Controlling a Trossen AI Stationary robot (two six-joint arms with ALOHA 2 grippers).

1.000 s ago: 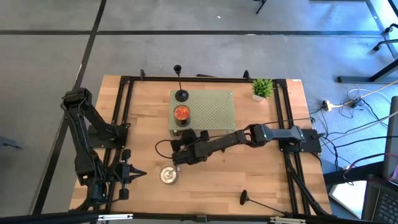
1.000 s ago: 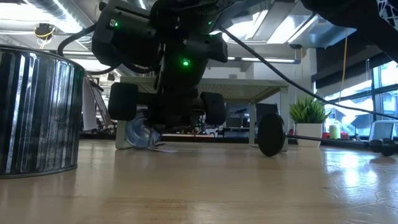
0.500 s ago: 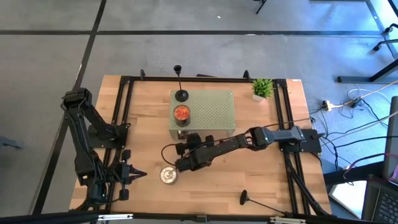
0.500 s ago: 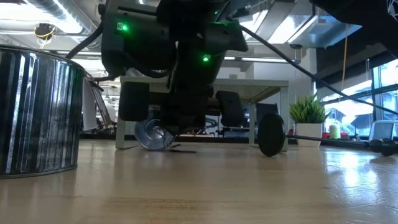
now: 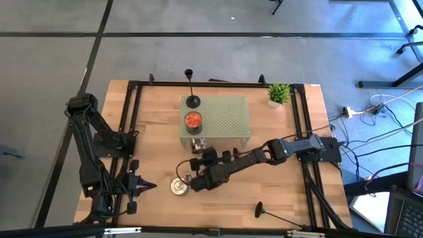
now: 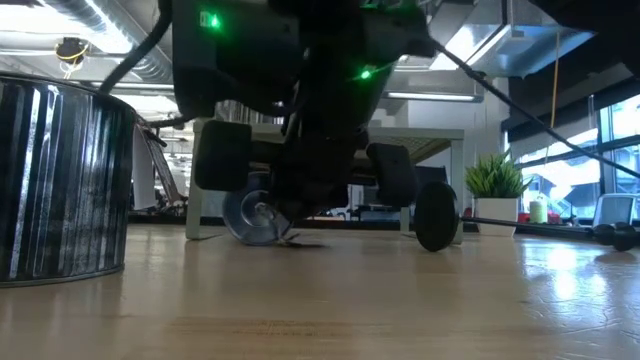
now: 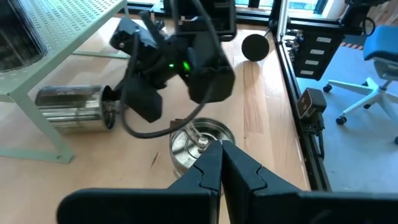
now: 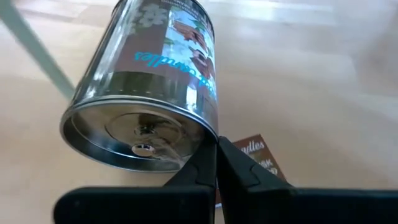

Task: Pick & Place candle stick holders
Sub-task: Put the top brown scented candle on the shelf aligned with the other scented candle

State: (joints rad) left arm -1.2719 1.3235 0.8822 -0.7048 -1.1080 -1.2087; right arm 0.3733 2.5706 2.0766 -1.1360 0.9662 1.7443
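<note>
Closed right gripper (image 5: 208,152) | on can (image 5: 178,187) rim | green shelf near

Robot lab in an open office or workshop hall

A wooden table (image 5: 277,198) edged with a black metal frame (image 5: 135,119) stands on a grey concrete floor (image 5: 53,39) crossed by dark lines; at the right of the high view lie cables (image 5: 370,109) and a power strip. The low view shows exposed ceiling ducts (image 6: 60,20) at upper left, strip lights, and large windows (image 6: 615,150) at right; a blue office chair (image 7: 379,56) sits at the right edge of the left wrist view.
</note>
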